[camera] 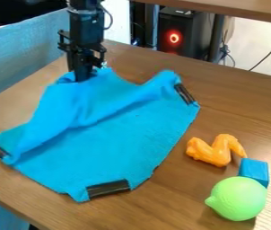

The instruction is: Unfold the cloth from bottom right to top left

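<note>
— In the camera view, where to find the gripper (84, 76)?
— Upper left, fingers clamped on the far edge of the blue cloth (111, 148).
— And the cloth?
— Rumpled across the table (240, 101), black strips (108, 188) at three corners.
— Nearby?
— Orange toy (213, 152), blue block (254, 170), green lemon shape (240, 197).

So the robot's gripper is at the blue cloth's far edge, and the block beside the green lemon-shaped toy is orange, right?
Not quite: the camera view shows that the block beside the green lemon-shaped toy is blue, not orange. The gripper is indeed at the far edge of the blue cloth.
</note>
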Controlling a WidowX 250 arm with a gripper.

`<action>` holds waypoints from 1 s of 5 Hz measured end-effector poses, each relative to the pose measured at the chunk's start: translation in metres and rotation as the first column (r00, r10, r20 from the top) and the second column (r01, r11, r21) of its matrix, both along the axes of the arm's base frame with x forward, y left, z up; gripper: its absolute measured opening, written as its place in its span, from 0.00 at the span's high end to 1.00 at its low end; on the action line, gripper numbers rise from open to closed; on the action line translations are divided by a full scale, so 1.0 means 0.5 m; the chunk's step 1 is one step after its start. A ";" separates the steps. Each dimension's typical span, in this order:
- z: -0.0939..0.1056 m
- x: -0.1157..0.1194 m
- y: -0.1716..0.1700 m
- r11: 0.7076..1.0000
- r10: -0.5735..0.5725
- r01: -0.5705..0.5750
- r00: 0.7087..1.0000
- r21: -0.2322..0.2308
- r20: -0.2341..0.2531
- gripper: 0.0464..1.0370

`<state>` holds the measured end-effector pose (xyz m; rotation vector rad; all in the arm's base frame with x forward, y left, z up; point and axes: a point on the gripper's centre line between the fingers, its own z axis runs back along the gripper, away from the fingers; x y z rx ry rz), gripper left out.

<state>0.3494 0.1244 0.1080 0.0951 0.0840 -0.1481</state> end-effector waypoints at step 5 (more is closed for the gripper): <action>0.026 0.085 0.048 0.779 -0.622 0.627 0.771 -0.013 -0.137 0.97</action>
